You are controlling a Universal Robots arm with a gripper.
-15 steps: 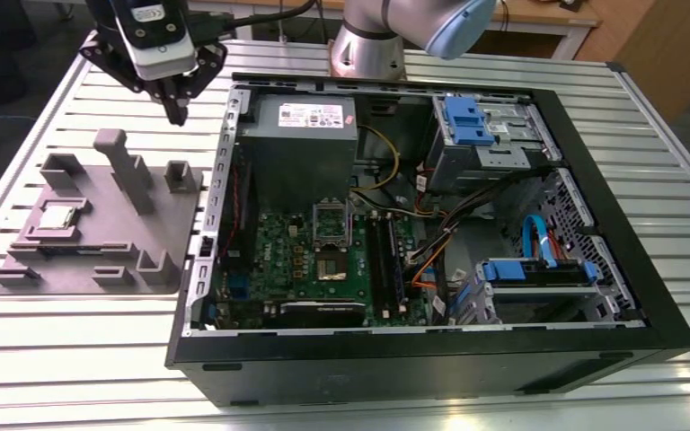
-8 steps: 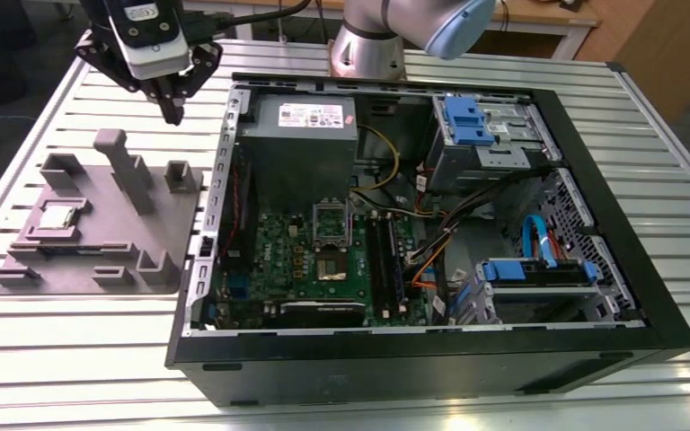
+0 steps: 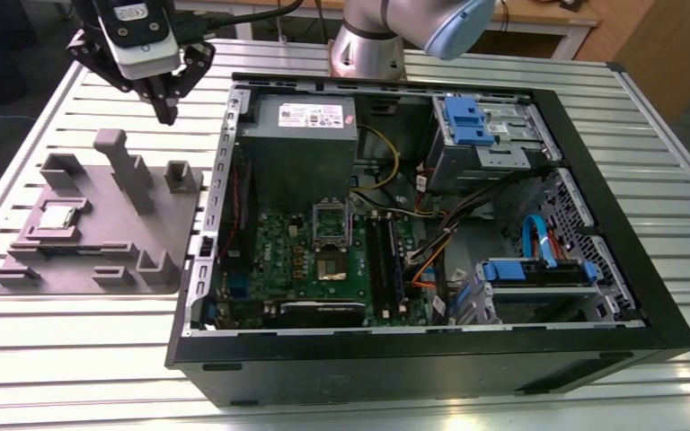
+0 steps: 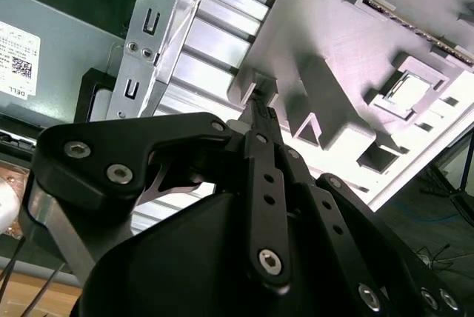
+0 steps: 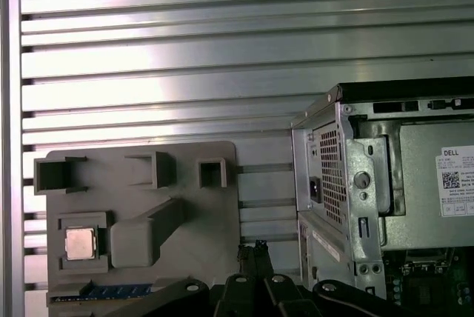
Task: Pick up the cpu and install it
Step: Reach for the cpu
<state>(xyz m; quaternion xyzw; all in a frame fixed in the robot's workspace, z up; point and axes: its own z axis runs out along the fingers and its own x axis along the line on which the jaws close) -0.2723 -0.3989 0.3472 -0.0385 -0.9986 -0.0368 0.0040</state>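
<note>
The black linkage of the end effector (image 4: 257, 102) sits closest to the lens in the second wrist view. Its fingers taper together to one narrow tip with nothing between them, so it is pressed shut and empty.

In the exterior view the end effector (image 3: 168, 113) hangs above the bench (image 3: 82, 359), over the far edge of the grey fixture plate (image 3: 183, 235) and close to the corner of the open computer case (image 3: 441, 359). It touches nothing.

The cpu (image 3: 57, 218) lies flat in a shallow square pocket of that plate, silvery top up. From the fingertips it is off toward the exterior view's left and nearer that camera — well apart, and lower. The plate's tall grey post (image 3: 127, 171) stands between the two.

The first wrist view shows the same offset: the cpu (image 5: 80, 244) rests in its pocket on one side of the plate, while the fingertips (image 5: 257, 245) are over the plate's opposite edge, beside the case. Being square, the chip has no long axis to favour — its edges run parallel to the plate's edges.

The motherboard (image 3: 321, 260) lies inside the case, on the other side of the end effector from the cpu.
</note>
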